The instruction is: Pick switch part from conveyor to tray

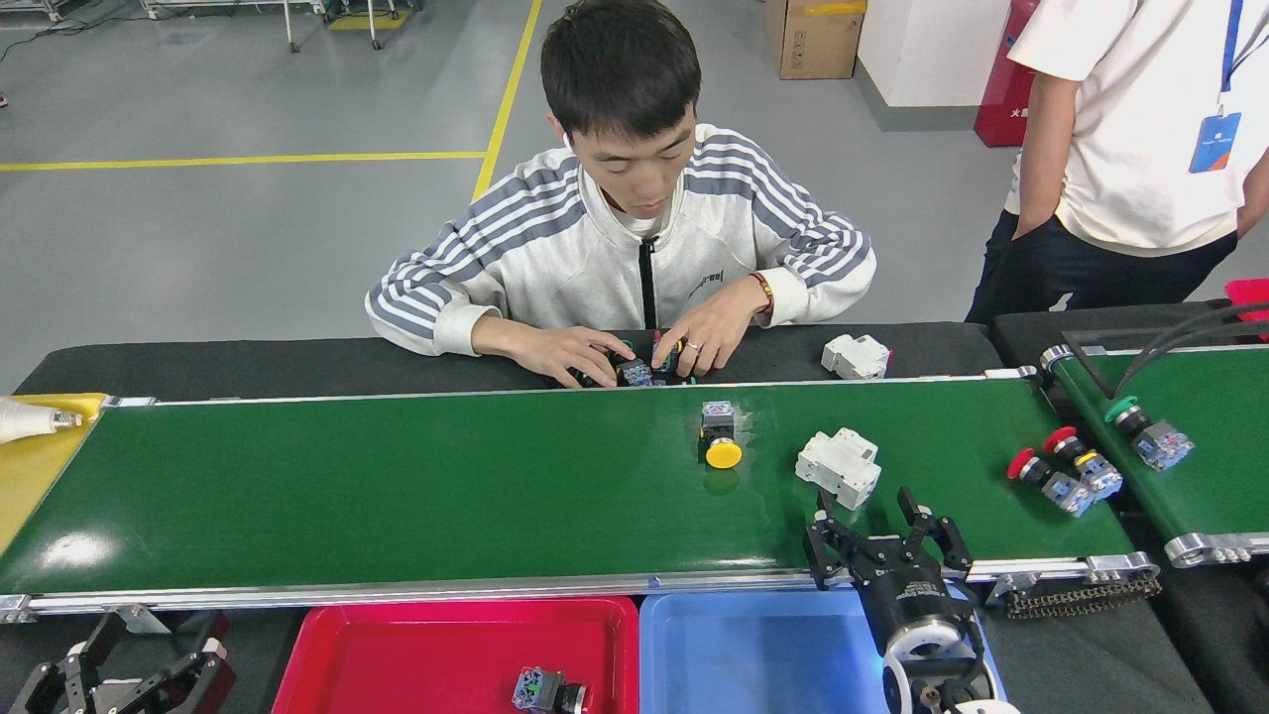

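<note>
- The conveyor (397,486) is a long glossy green belt with silver rails, running across the whole view; its left half is bare, open room.
- A grey workshop floor (248,228) with yellow lines lies beyond a black table strip (248,365), where a seated person (634,248) handles small parts with both hands just behind the far rail.
- A second person (1140,149) stands at the far right.
- A second green belt (1219,446) meets the conveyor's right end and carries a green-capped switch (1140,431).
- Below the near rail sit a red tray (397,645), holding one switch piece (547,691), and a blue tray (753,654).
- The right gripper (882,521) hovers over the near edge of the belt, fingers spread wide, holding nothing.
- The left gripper (139,659) rests low at the bottom-left corner, fingers apart and empty.
- A white breaker (839,466) lies just beyond the right gripper's fingertips.
- A yellow-capped switch part (720,436) lies mid-belt, left of the breaker.
- Two red-capped switches (1066,474) lie at the belt's right end.
- Another white breaker (858,355) sits on the black strip.
</note>
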Available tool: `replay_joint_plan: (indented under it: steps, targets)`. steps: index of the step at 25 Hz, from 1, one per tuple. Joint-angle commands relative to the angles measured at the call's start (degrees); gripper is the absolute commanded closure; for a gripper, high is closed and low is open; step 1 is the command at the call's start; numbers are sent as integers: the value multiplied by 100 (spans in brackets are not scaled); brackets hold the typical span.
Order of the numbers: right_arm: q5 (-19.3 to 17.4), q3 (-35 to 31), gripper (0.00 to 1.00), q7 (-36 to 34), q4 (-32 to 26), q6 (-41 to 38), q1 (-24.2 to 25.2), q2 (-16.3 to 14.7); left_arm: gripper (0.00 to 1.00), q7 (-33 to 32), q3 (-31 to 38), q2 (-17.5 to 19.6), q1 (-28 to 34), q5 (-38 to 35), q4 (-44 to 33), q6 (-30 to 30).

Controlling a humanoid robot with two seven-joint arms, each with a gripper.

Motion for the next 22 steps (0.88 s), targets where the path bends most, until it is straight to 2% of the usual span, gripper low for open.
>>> replay_joint_plan:
  steps: [1, 7, 10, 12, 13, 14, 16, 19, 21, 22]
  targets:
    - [-2, 75, 6, 6, 115, 40, -197, 35, 0, 19, -17, 27, -58, -14, -35, 18]
    - [-10, 242, 8, 6, 809, 172, -663, 378, 0, 19, -140, 44, -181, -14, -26, 18]
    - [-2, 576, 44, -3, 1047, 164, -874, 334, 0, 19, -140, 44, -190, -14, -18, 27]
    - [-28, 725, 75, -12, 1134, 146, -936, 254, 0, 19, -140, 44, -190, -14, -18, 18]
    - [-54, 743, 86, 6, 1143, 128, -945, 254, 0, 19, -149, 36, -190, -14, -18, 18]
    - [-63, 743, 90, 6, 1143, 128, -936, 254, 0, 19, -149, 36, -190, -14, -18, 18]
    - [-81, 743, 98, -3, 1134, -12, -910, 246, 0, 19, -140, 36, -190, -14, -18, 18]
    - [-90, 743, 98, -100, 976, -381, -813, 254, 0, 19, -140, 44, -181, -14, -26, 18]
    - [-221, 664, 98, -372, 467, -865, -558, 140, 0, 19, -140, 44, -173, -14, -26, 18]
    - [-292, 620, 98, -530, 27, -1155, -312, -62, 0, 19, -140, 44, -164, -14, -26, 18]
